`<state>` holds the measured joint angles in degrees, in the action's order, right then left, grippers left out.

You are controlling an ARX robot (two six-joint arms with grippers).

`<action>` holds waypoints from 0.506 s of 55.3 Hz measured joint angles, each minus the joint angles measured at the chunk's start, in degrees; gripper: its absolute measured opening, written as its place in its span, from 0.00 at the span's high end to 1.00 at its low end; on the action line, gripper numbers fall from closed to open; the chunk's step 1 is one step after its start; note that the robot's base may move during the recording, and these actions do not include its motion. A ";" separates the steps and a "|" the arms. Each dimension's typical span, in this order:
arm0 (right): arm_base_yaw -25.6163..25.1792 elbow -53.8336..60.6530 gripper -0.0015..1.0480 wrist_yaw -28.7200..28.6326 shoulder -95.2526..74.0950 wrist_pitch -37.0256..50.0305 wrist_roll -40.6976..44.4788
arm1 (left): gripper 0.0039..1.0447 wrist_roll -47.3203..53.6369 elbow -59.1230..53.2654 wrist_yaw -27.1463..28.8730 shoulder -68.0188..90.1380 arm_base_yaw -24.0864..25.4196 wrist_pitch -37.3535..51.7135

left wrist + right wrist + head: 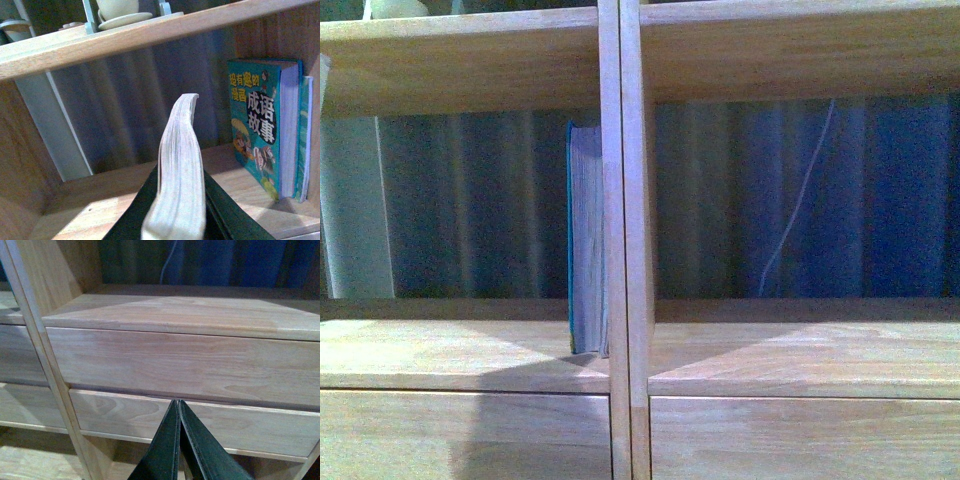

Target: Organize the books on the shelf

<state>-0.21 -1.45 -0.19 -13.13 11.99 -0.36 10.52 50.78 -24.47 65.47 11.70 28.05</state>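
Holds a bowed book (pixel 181 165) in left gripper (pixel 180 212), in front of shelf (pixel 75 52).
Clamps it page edge up, jaws either side; faces teal book (pixel 257 125) upright by side wall, thin book (pixel 304 145) just beside.

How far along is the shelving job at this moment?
Done: a teal book stands upright against the shelf's centre divider. In hand: the left claw grips a second book, page edges showing, facing that compartment. Left: placing it beside the first. The right claw is shut, empty, by the drawer fronts.
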 joint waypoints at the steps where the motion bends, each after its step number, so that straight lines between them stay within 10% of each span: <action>1: 0.00 0.46 0.97 -0.04 0.39 0.15 0.00 | 0.85 0.31 0.48 -0.15 1.18 -0.04 0.70; 28: 0.00 0.68 0.97 0.04 12.74 -11.80 0.04 | 0.85 0.87 12.72 -1.46 23.67 -1.68 14.99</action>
<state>-0.21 -0.78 -0.14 -0.38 0.19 -0.32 11.40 63.51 -25.93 89.14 10.02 43.05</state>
